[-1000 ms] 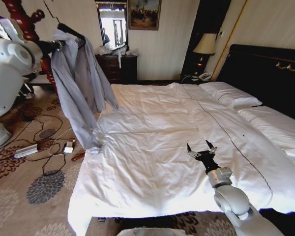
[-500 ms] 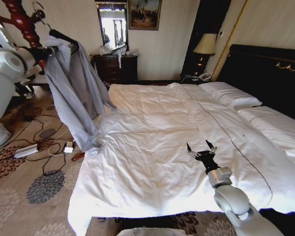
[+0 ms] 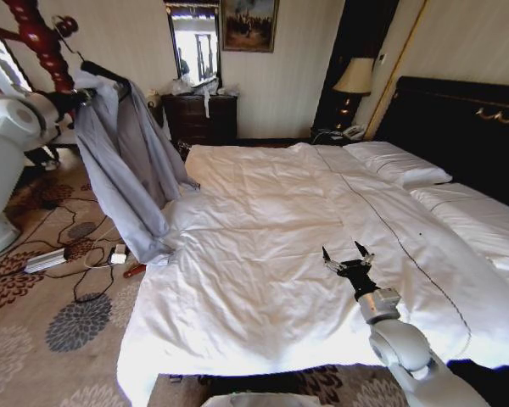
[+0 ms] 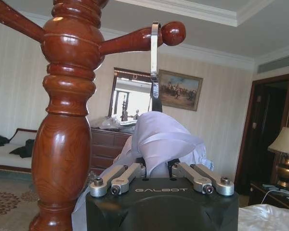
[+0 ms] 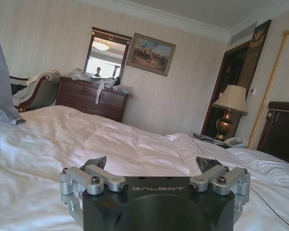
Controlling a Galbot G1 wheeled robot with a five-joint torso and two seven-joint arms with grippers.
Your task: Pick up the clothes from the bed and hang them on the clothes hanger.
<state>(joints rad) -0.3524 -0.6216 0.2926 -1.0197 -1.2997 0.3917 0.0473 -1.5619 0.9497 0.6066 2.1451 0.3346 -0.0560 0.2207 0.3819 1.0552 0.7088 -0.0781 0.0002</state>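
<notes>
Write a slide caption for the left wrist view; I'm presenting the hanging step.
Left gripper holds the jacket as the hanger's hook sits over the coat stand's peg.

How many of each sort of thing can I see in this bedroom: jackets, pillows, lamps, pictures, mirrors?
Jackets: 1, the grey-blue jacket held up at the coat stand by the left gripper
Pillows: 2, pillow and pillow
Lamps: 1, lamp
Pictures: 1, painting
Mirrors: 1, mirror
Total: 6
</notes>
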